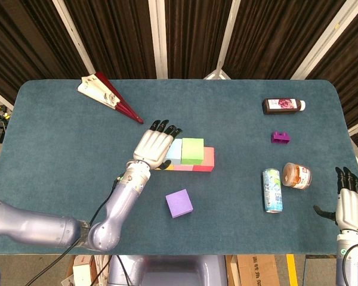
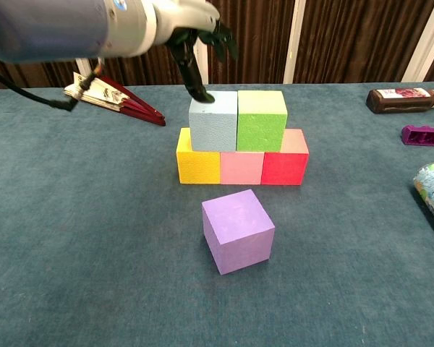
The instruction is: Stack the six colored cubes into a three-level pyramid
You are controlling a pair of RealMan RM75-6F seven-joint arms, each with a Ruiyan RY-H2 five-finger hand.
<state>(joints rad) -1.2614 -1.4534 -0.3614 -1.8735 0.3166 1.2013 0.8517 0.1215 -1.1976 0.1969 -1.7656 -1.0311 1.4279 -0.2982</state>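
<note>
The left hand is hovering with fingers spread and holding nothing, one fingertip just above the light blue cube. That cube is sitting beside the green cube on the yellow, pink and red cubes. The purple cube is lying alone in front. The right hand is resting open at the table's edge.

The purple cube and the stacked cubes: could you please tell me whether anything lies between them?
Nothing: in the chest view, only bare table separates the purple cube from the pink cube in the bottom row.
</note>
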